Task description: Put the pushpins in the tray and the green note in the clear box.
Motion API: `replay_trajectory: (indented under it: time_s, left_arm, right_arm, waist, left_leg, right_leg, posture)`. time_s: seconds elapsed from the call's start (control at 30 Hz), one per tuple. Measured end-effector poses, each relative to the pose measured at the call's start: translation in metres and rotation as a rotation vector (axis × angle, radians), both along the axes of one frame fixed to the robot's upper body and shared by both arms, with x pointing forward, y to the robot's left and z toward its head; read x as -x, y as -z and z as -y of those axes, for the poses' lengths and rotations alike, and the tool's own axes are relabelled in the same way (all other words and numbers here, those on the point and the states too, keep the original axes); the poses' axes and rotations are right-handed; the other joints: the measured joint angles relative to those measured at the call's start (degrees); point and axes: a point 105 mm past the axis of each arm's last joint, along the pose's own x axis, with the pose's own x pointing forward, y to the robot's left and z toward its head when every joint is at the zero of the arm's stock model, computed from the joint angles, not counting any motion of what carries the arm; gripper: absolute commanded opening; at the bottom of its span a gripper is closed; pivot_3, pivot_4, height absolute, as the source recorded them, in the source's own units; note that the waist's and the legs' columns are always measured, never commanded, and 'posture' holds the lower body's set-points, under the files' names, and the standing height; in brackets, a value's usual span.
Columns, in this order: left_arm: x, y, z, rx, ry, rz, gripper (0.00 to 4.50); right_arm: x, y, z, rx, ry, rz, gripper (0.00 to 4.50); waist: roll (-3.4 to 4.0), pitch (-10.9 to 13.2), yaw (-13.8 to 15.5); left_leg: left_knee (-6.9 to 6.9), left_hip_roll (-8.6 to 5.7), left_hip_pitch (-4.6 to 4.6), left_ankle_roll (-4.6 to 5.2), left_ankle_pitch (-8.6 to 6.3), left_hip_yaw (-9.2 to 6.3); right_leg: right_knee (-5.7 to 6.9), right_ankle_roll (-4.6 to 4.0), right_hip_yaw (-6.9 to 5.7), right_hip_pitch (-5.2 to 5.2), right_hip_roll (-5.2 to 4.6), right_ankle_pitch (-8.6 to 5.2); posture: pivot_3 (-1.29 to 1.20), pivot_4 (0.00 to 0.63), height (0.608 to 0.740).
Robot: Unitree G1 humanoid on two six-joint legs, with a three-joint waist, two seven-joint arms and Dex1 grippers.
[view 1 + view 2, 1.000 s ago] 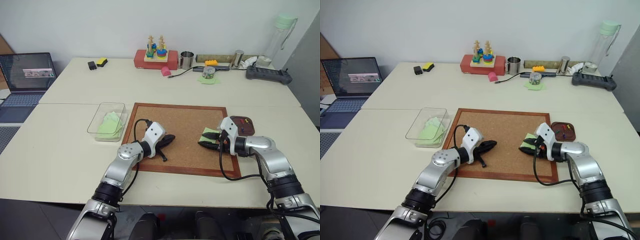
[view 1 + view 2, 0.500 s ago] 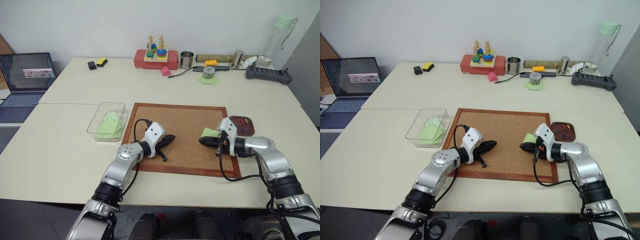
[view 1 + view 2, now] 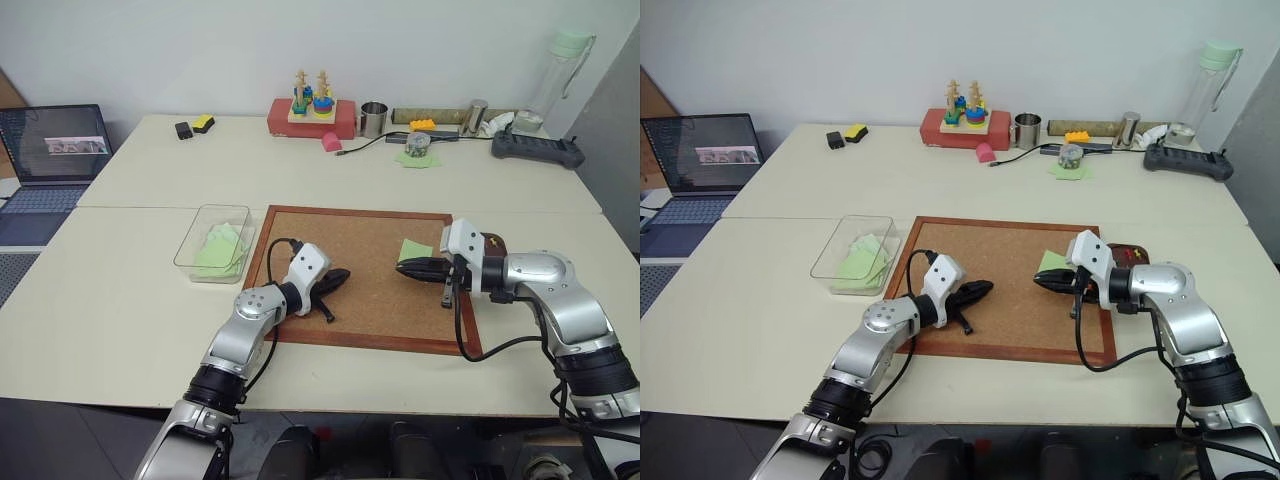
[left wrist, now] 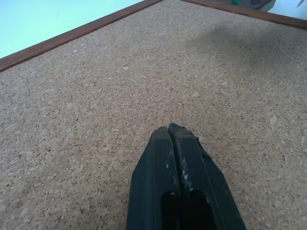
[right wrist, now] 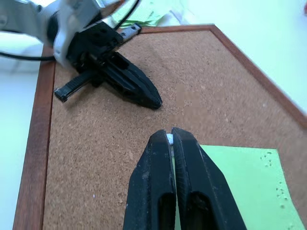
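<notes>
Now green note (image 3: pixel 415 249) is lifted off cork board (image 3: pixel 350 240), corner pointing away; both grippers' fingers together, right (image 3: pixel 402 267) pinching the note.

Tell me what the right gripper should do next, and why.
Probably swing the right gripper over to the left one and hand over the green note, for the clear box. Its jaws are shut on the green note, which is raised off the cork board. The tray sits just behind the gripper.

Lab or office: pale tables (image 3: pixel 140 290), laptop (image 3: pixel 52 160), power strip (image 3: pixel 535 150), cables.
</notes>
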Motion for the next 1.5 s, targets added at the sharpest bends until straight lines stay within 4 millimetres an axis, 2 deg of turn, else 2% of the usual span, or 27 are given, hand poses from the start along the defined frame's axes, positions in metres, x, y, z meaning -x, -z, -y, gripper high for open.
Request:
replay_trajectory:
  time_s: [0.07,0.13,0.23,0.37,0.43,0.5,0.53,0.6,0.73,0.87,1.03,1.07,1.13,1.5]
  left_arm:
    - [0.002,-0.009,-0.006,0.089,-0.015,-0.067,0.48]
    - [0.004,-0.017,-0.015,0.141,-0.018,-0.111,0.91]
    - [0.011,-0.035,-0.024,0.228,0.01,-0.162,1.39]
    - [0.025,-0.062,-0.014,0.4,0.118,-0.256,2.2]
    - [0.028,-0.068,-0.01,0.445,0.152,-0.285,2.58]
    - [0.03,-0.071,-0.006,0.463,0.169,-0.297,2.88]
    - [0.029,-0.076,-0.001,0.486,0.181,-0.297,3.19]
    - [0.026,-0.084,0.005,0.511,0.191,-0.281,3.36]
    - [0.019,-0.092,0.01,0.526,0.198,-0.272,3.36]
    - [0.021,-0.097,0.023,0.536,0.246,-0.273,3.36]
    - [0.026,-0.09,0.04,0.523,0.303,-0.31,3.36]
    - [0.027,-0.09,0.042,0.521,0.306,-0.314,3.02]
    - [0.026,-0.089,0.043,0.513,0.305,-0.312,2.8]
    - [0.019,-0.078,0.043,0.49,0.273,-0.335,0.96]
  right_arm:
    - [0.001,-0.002,-0.002,0.071,-0.033,0.093,0.0]
    - [0.0,0.0,-0.002,0.12,-0.047,0.139,0.0]
    - [-0.003,0.001,0.001,0.176,-0.054,0.219,0.0]
    - [-0.006,-0.006,-0.001,0.251,-0.114,0.41,0.0]
    - [-0.005,-0.006,-0.005,0.271,-0.152,0.48,0.0]
    - [-0.003,-0.007,-0.006,0.281,-0.175,0.521,0.0]
    - [0.0,-0.008,-0.009,0.288,-0.206,0.564,0.0]
    - [0.004,-0.01,-0.012,0.283,-0.239,0.608,0.0]
    - [0.009,-0.011,-0.017,0.281,-0.286,0.658,0.0]
    - [0.015,-0.008,-0.024,0.277,-0.335,0.672,0.0]
    - [0.016,-0.014,-0.03,0.264,-0.352,0.693,0.0]
    - [0.016,-0.014,-0.031,0.259,-0.353,0.692,0.0]
    - [0.016,-0.014,-0.031,0.257,-0.352,0.69,0.0]
    - [0.017,-0.014,-0.034,0.244,-0.357,0.691,0.0]
  waist:
    - [-0.08,0.05,-0.32]
    - [-0.2,0.18,-0.68]
    - [-0.37,0.34,-0.83]
    - [-0.54,0.45,-0.85]
    - [-0.58,0.48,-0.84]
    - [-0.59,0.48,-0.81]
    - [-0.6,0.49,-0.79]
    - [-0.64,0.51,-0.73]
    - [-0.64,0.51,-0.7]
    - [-0.64,0.51,-0.75]
    - [-0.64,0.51,-0.71]
    - [-0.64,0.51,-0.71]
    - [-0.64,0.51,-0.71]
    - [-0.64,0.51,-0.71]
  left_leg:
    - [0.02,0.02,-0.52,-0.02,0.02,-0.02]
    - [0.05,0.02,-0.84,-0.13,0.09,-0.03]
    - [0.04,0.01,-0.89,-0.35,0.17,-0.04]
    - [0.05,-0.02,-1.06,-0.42,0.13,-0.06]
    - [0.06,-0.03,-1.08,-0.43,0.13,-0.07]
    - [0.08,-0.03,-1.09,-0.43,0.14,-0.07]
    - [0.13,-0.03,-1.09,-0.44,0.14,-0.07]
    - [0.2,-0.03,-1.09,-0.44,0.14,-0.08]
    - [0.25,-0.04,-1.08,-0.44,0.14,-0.05]
    - [0.26,-0.03,-1.08,-0.44,0.15,-0.04]
    - [0.29,-0.04,-1.08,-0.44,0.15,-0.05]
    - [0.29,-0.04,-1.08,-0.44,0.15,-0.05]
    - [0.29,-0.04,-1.08,-0.44,0.15,-0.05]
    - [0.32,-0.05,-1.08,-0.44,0.15,-0.04]
  right_leg:
    - [0.04,0.0,-0.01,-0.53,0.05,0.01]
    - [0.13,-0.08,-0.01,-0.87,0.06,0.06]
    - [0.06,-0.3,-0.01,-0.86,0.04,0.19]
    - [-0.08,-0.27,-0.06,-0.89,0.0,0.17]
    - [-0.07,-0.28,-0.07,-0.91,0.0,0.17]
    - [-0.06,-0.28,-0.06,-0.91,0.0,0.18]
    - [-0.04,-0.28,-0.06,-0.9,0.0,0.18]
    - [-0.01,-0.29,-0.06,-0.88,0.0,0.18]
    - [0.01,-0.29,-0.04,-0.87,0.01,0.18]
    - [0.02,-0.3,-0.03,-0.87,0.02,0.19]
    - [0.02,-0.3,-0.03,-0.86,0.01,0.19]
    - [0.03,-0.3,-0.02,-0.87,0.01,0.19]
    - [0.04,-0.3,-0.02,-0.87,0.02,0.19]
    - [0.07,-0.31,-0.02,-0.87,0.02,0.2]
  posture:
    - [0.0,0.15,0.74]
    - [0.0,0.15,0.74]
    - [0.0,0.15,0.74]
    - [0.0,0.15,0.74]
    - [0.0,0.15,0.74]
    - [0.0,0.15,0.74]
    - [0.0,0.15,0.74]
    - [0.0,0.15,0.74]
    - [0.0,0.15,0.74]
    - [0.0,0.15,0.74]
    - [0.0,0.15,0.74]
    - [0.0,0.15,0.74]
    - [0.0,0.15,0.74]
    - [0.0,0.15,0.74]
